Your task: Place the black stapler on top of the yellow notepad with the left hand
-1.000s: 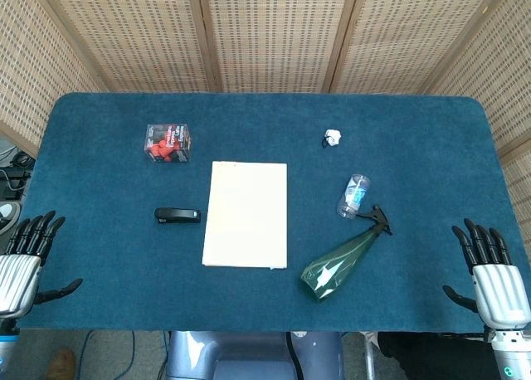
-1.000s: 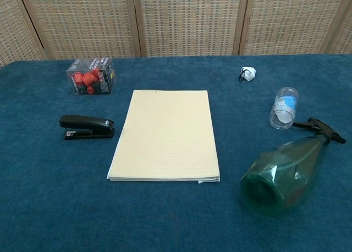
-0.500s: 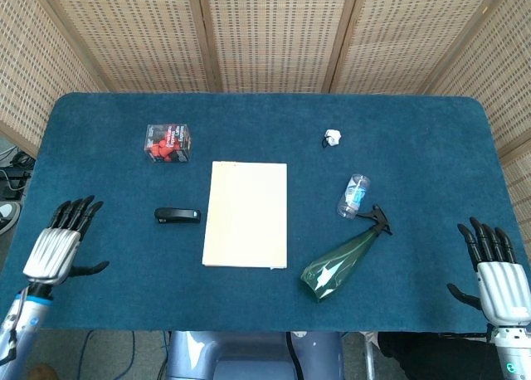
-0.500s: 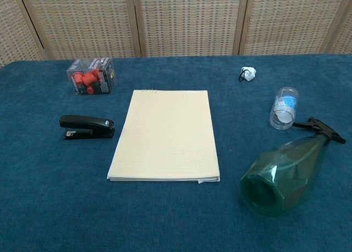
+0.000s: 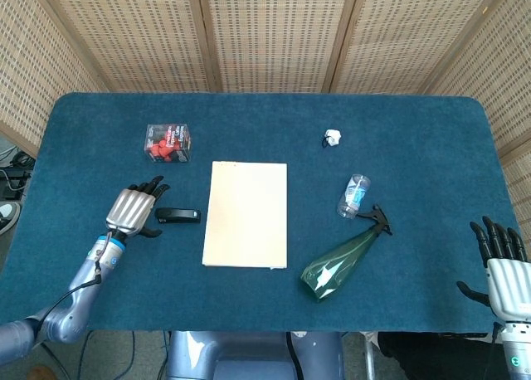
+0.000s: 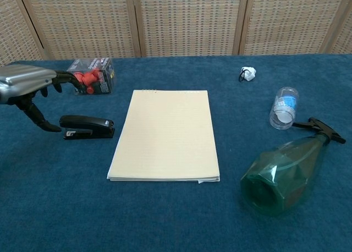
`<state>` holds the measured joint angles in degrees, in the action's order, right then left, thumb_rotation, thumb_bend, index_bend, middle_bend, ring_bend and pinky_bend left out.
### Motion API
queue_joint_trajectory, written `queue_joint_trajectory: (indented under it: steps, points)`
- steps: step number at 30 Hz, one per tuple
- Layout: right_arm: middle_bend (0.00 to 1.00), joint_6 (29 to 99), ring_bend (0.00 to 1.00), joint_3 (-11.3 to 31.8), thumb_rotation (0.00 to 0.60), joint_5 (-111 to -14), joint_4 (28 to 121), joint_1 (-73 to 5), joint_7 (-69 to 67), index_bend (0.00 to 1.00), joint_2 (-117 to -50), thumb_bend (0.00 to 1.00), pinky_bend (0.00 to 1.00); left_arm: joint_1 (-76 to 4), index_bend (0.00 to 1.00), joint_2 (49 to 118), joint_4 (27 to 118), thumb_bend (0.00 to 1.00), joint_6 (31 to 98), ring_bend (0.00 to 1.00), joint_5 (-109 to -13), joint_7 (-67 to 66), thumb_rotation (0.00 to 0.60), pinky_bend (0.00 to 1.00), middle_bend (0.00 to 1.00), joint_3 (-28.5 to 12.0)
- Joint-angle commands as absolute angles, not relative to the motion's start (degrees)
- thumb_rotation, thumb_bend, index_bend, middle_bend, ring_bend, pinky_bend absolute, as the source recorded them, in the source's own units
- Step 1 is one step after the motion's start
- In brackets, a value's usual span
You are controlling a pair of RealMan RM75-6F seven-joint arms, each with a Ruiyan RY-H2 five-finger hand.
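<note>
No writing could be read: the printed label on the small clear box [image 5: 168, 142] of red pieces and the blue label on the clear bottle [image 5: 353, 195] were too small to make out. The black stapler [image 5: 177, 216] was a low, slim, all-black model lying flat on its base, long axis running left to right, just left of the yellow notepad [image 5: 246, 213] and apart from it. The notepad was a pale yellow rectangle, bound along its far edge, lying flat near the table's middle. The left hand [image 5: 133, 210] hovered just left of the stapler with fingers spread and empty, thumb pointing down toward the cloth; whether it touched the stapler could not be told. The right hand [image 5: 504, 274] stayed at the near right corner, fingers apart, holding nothing. A dark green spray bottle [image 5: 340, 259] lay on its side to the right, and a small white object [image 5: 333, 136] sat further back. The table [image 5: 431, 148] was covered in blue carpet-like cloth, backed by woven cane screens [image 5: 274, 31] in wooden frames.
</note>
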<state>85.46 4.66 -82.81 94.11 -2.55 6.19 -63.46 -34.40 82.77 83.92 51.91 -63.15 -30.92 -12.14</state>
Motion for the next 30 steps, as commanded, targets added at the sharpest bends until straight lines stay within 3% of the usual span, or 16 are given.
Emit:
queue_joint_trajectory:
  steps: [1, 10, 19, 22, 30]
  points:
    - [0.00, 85.0, 0.00, 4.7, 0.600, -82.2, 93.7, -2.6, 6.1, 0.00, -63.6, 0.00, 0.00, -36.9, 0.21, 87.0, 79.2, 0.18, 50.6, 0.26, -62.0, -31.0, 0.600, 0.33, 0.13, -11.8]
    - [0.00, 83.7, 0.00, 5.1, 0.600, -80.8, 92.8, -3.1, 6.1, 0.00, -64.1, 0.00, 0.00, -39.4, 0.27, 92.4, 72.7, 0.24, 49.9, 0.30, -61.8, -31.2, 0.600, 0.35, 0.18, -10.0]
    - [0.00, 82.5, 0.00, 5.2, 0.600, -79.9, 92.0, -3.7, 6.6, 0.00, -64.6, 0.00, 0.00, -40.5, 0.39, 95.8, 70.8, 0.31, 50.8, 0.39, -59.7, -32.7, 0.600, 0.43, 0.29, -9.5]
    - [0.00, 82.4, 0.00, 5.3, 0.600, -79.7, 91.8, -3.7, 6.5, 0.00, -64.7, 0.00, 0.00, -40.8, 0.39, 96.9, 69.7, 0.36, 51.8, 0.39, -59.5, -33.1, 0.600, 0.44, 0.29, -9.5]
    - [0.00, 82.3, 0.00, 5.3, 0.600, -79.5, 91.8, -3.7, 6.5, 0.00, -64.7, 0.00, 0.00, -41.1, 0.39, 98.2, 67.2, 0.36, 51.7, 0.39, -58.7, -32.6, 0.600, 0.44, 0.29, -9.3]
